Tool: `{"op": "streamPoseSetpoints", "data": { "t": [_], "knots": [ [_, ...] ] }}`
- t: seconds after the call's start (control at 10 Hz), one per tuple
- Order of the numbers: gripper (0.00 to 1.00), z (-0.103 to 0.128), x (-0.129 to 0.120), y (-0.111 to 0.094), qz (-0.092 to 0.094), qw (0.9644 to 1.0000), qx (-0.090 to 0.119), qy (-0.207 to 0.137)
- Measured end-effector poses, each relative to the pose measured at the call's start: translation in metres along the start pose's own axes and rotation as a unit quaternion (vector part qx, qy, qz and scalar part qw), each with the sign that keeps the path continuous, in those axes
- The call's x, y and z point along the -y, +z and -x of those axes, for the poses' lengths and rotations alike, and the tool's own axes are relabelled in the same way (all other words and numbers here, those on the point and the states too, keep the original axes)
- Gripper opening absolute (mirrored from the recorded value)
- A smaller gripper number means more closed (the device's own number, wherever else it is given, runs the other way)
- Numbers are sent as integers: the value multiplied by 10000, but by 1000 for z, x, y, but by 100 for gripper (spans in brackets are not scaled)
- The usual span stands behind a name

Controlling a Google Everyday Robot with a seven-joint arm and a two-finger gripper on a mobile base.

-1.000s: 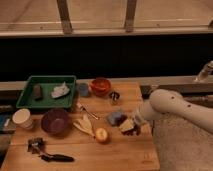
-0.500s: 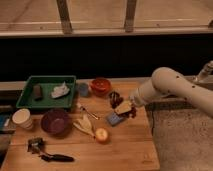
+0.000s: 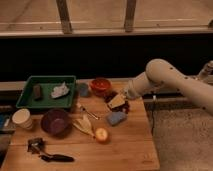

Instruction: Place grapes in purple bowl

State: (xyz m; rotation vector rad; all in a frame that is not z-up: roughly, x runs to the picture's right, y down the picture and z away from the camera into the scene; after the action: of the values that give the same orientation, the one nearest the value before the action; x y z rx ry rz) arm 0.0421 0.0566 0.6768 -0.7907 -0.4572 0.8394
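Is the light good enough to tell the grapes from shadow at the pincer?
Camera view: dim, warm light, no glare. The pale pincer, close by the blue sponge, stands out; the dark grapes it holds merge partly with shadow. The purple bowl reads clearly against the wooden table.

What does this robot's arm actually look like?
A thick, smooth white arm with a rounded elbow, like bent tubing. It narrows to a small pale gripper over the table, near the blue sponge. A few small dark dots are visible on it.
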Motion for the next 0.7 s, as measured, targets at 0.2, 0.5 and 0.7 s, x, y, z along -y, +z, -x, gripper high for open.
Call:
{"op": "streamPoseSetpoints", "data": {
  "t": [0.2,0.5,0.7],
  "knots": [
    [0,-1,1,-1,-7,10000,4,8],
    [0,0,2,3,76,10000,17,2],
    [0,16,0,23,267,9996,-14,-121]
  ]
}}
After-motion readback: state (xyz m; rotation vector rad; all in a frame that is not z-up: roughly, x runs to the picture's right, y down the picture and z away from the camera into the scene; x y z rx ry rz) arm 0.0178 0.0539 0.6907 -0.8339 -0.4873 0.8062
